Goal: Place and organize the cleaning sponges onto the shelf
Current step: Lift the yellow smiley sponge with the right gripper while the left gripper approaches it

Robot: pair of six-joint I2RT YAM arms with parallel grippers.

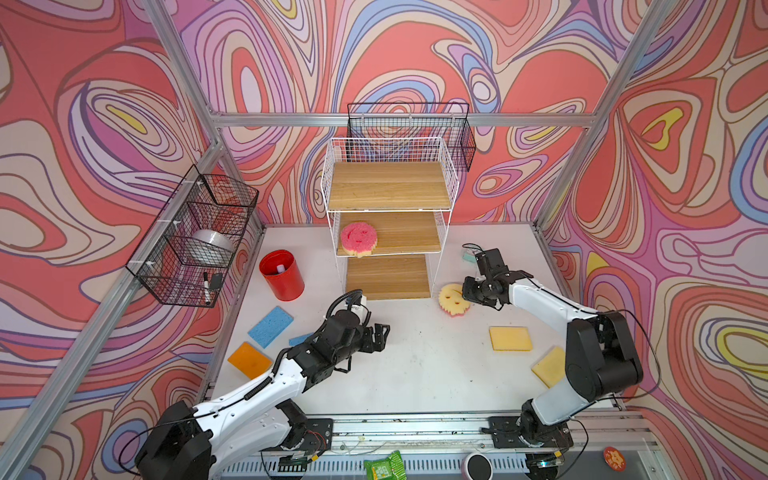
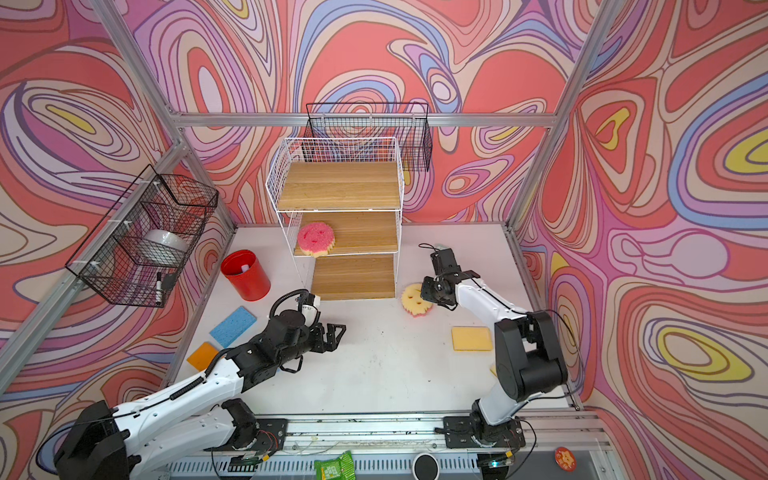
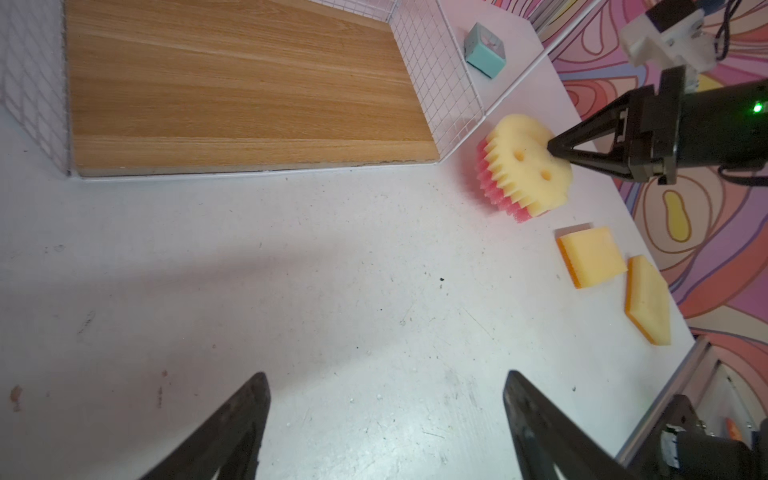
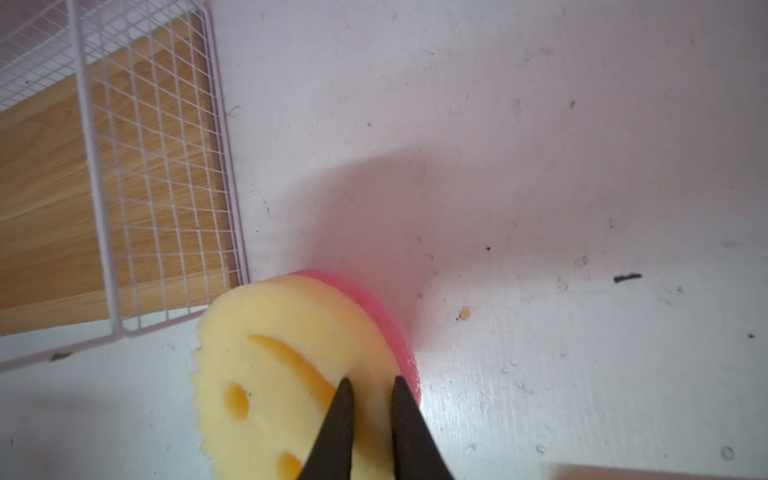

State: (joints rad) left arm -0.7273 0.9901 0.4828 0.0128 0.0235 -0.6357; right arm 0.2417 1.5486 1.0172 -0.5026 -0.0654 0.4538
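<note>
Yellow-faced smiley sponge [image 4: 266,374], scalloped foam on pink backing, is pinched at its rim by the right hand [image 4: 370,386], tilted above the scuffed white worktop [image 1: 415,374] just beside the shelf [image 1: 388,187], white wire with wood boards. Pink-faced smiley sponge [image 1: 358,238] is seated on the middle board. Left hand [image 3: 386,374] is held spread wide. Swirl-print walls [image 1: 415,50] are seen all round.

left gripper [image 3: 385,374] agape, right gripper [image 4: 372,380] seemingly pinched

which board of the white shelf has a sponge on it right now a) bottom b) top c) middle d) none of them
c: the round pink sponge lies on the middle board of the shelf, near its left front edge.
</note>
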